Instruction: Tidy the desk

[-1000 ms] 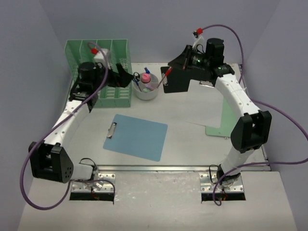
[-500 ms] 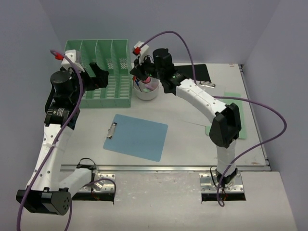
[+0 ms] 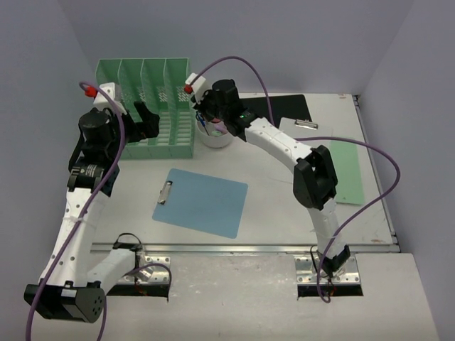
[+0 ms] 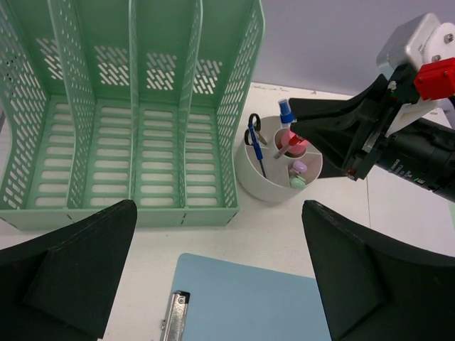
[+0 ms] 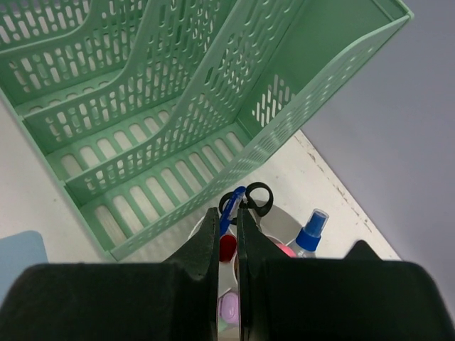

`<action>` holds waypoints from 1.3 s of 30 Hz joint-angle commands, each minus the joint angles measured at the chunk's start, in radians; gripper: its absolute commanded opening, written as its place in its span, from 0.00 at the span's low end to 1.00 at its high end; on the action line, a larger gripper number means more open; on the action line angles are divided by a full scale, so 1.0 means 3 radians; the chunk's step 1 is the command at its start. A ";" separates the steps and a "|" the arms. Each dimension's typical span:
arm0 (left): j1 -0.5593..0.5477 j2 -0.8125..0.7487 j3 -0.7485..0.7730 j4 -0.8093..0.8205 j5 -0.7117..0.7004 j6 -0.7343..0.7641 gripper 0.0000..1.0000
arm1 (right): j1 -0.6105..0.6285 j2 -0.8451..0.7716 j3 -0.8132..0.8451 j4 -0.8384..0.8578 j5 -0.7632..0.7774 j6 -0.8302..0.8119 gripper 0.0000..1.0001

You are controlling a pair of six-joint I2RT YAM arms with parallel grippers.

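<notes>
The desk (image 3: 284,202) is a white tabletop. My right gripper (image 3: 210,118) hangs over the white pen cup (image 3: 215,136) beside the green file rack (image 3: 153,106). It is shut on a red pen (image 5: 227,249) whose lower end dips into the cup (image 4: 274,188); the red pen (image 4: 284,148) slants down from that gripper (image 4: 295,131). My left gripper (image 3: 146,118) is open and holds nothing, raised in front of the rack (image 4: 135,106). A blue clipboard (image 3: 202,202) lies flat mid-desk, below the left gripper (image 4: 219,213).
The cup also holds black-handled scissors (image 5: 250,195), a blue pen (image 5: 232,207) and a blue-capped spray bottle (image 5: 310,231). At the back right lie a black folder (image 3: 290,105), a white clipboard (image 3: 313,138) and a green sheet (image 3: 348,170).
My right arm has swung left from the black folder to the cup, carrying the red pen. The left arm has lifted and drawn back from the rack.
</notes>
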 commanded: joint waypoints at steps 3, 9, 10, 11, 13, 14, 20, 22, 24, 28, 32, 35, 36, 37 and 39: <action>0.0012 -0.0084 -0.0036 0.0086 -0.0033 0.0022 1.00 | 0.0029 0.0068 0.0161 0.0114 0.0037 -0.0194 0.01; 0.0012 -0.0089 -0.0067 0.0096 -0.0023 0.0022 1.00 | 0.0024 0.0201 0.0294 -0.0152 -0.0060 -0.0082 0.01; 0.0012 -0.0094 -0.0072 0.0097 -0.0023 0.0022 1.00 | 0.0029 0.0226 0.0335 -0.0248 -0.0071 -0.0071 0.01; 0.0017 -0.0094 -0.0082 0.0097 -0.0012 0.0022 1.00 | 0.0024 0.0257 0.0376 -0.0280 -0.0066 -0.0061 0.01; 0.0012 -0.0094 -0.0097 0.0102 -0.0002 0.0022 1.00 | 0.0024 0.0273 0.0407 -0.0346 -0.0096 -0.0061 0.01; 0.0012 -0.0094 -0.0107 0.0097 0.0008 0.0022 1.00 | 0.0024 0.0303 0.0452 -0.0377 -0.0101 -0.0061 0.01; 0.0017 -0.0114 -0.0169 0.0112 0.0074 -0.0004 1.00 | 0.0024 0.0431 0.0652 -0.0653 -0.0091 -0.0066 0.01; 0.0012 -0.0109 -0.0179 0.0117 0.0080 -0.0004 1.00 | 0.0024 0.0462 0.0652 -0.0663 -0.0076 -0.0066 0.02; 0.0012 -0.0114 -0.0179 0.0112 0.0085 -0.0004 1.00 | 0.0024 0.0508 0.0673 -0.0668 -0.0056 -0.0061 0.07; 0.0012 -0.0104 -0.0194 0.0112 0.0105 -0.0029 1.00 | 0.0019 0.0625 0.0800 -0.0704 0.0006 -0.0031 0.28; 0.0017 -0.0114 -0.0220 0.0117 0.0034 -0.0060 1.00 | 0.0014 0.0595 0.0826 -0.0607 0.0082 0.0056 0.70; 0.0027 -0.0119 -0.0246 0.0117 -0.0023 -0.0081 1.00 | 0.0009 0.0483 0.0846 -0.0510 0.0118 0.0118 0.77; 0.0032 -0.0109 -0.0241 0.0071 -0.0038 -0.0096 1.00 | 0.0014 0.0447 0.0852 -0.0480 0.0123 0.0133 0.78; 0.0037 -0.0099 -0.0241 0.0036 -0.0078 -0.0152 1.00 | 0.0009 0.0406 0.0852 -0.0459 0.0129 0.0174 0.78; 0.0037 -0.0099 -0.0271 -0.0056 -0.0140 -0.0208 1.00 | 0.0014 0.0253 0.0852 -0.0423 0.0103 0.0230 0.80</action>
